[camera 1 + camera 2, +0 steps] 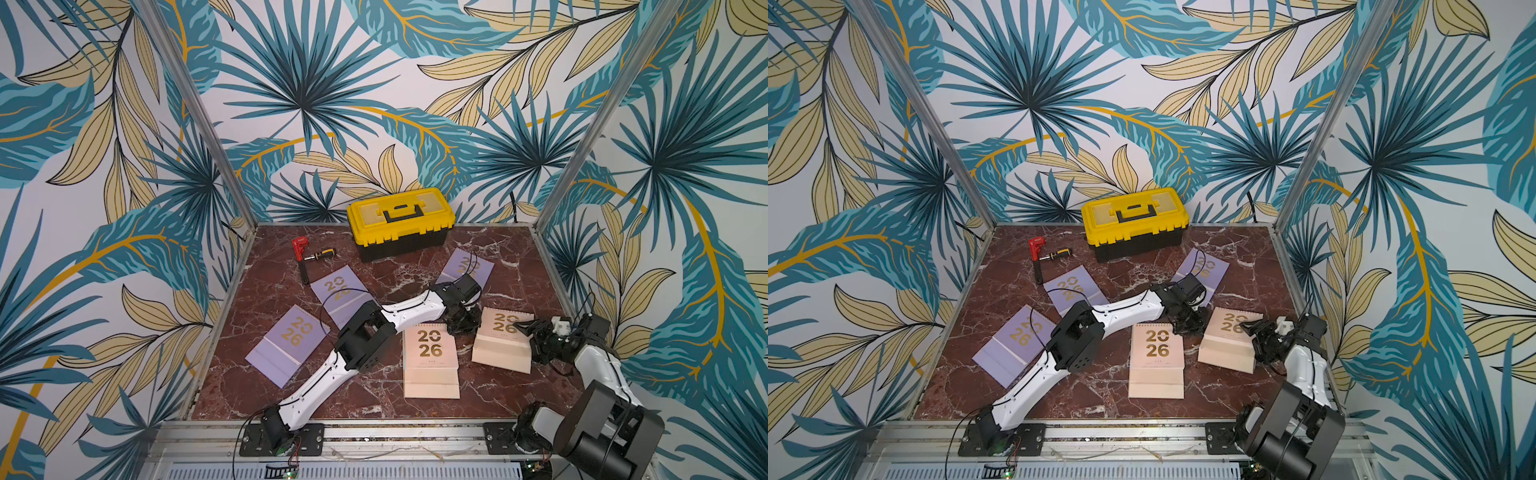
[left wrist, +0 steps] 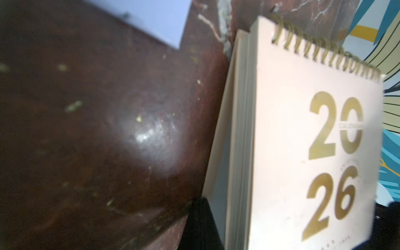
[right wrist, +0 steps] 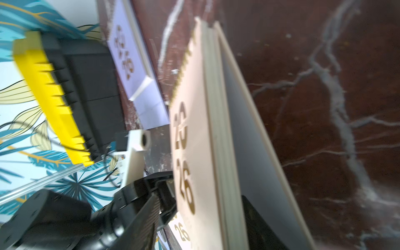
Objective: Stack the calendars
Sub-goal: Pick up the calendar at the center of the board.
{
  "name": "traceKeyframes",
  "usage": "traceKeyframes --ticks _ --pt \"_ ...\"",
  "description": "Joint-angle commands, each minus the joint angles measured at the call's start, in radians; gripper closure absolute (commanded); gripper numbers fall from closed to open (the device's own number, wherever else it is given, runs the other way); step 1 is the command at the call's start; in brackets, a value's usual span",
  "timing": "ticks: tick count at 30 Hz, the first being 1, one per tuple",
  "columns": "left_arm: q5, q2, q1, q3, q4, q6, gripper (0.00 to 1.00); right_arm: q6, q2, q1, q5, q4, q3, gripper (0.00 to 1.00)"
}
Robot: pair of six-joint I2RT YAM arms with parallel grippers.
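Observation:
Five calendars with gold "2026" lie on the marble table [image 1: 519, 270]. Three are lavender [image 1: 286, 345] [image 1: 338, 291] [image 1: 469, 268] and two are peach [image 1: 430, 361] [image 1: 498, 345]. My left gripper [image 1: 461, 324] is shut, and it rests at the left edge of the right peach calendar [image 2: 303, 140], between the two peach ones. Its dark fingertips [image 2: 199, 216] touch that edge. My right gripper [image 3: 201, 205] is open at the calendar's opposite side. One ribbed finger [image 3: 149, 216] stands off the cover [image 3: 190, 151], and the other finger [image 3: 257, 225] is behind the pages.
A yellow-and-black toolbox [image 1: 401, 222] stands at the back centre. A red tool and a screwdriver [image 1: 309, 255] lie at the back left. Metal frame posts [image 1: 582, 137] mark the table's corners, and the left arm [image 1: 374, 332] stretches across the middle of the table.

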Motion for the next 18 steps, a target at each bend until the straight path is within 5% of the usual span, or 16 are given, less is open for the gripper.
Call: traceKeyframes --ticks 1,18 --pt "0.013 0.009 -0.003 0.014 0.004 0.011 1.0 0.014 -0.042 0.005 -0.063 -0.019 -0.008 0.47" --pt "0.02 -0.059 0.025 0.011 0.003 0.026 1.0 0.023 -0.109 0.004 -0.097 -0.037 -0.029 0.93"
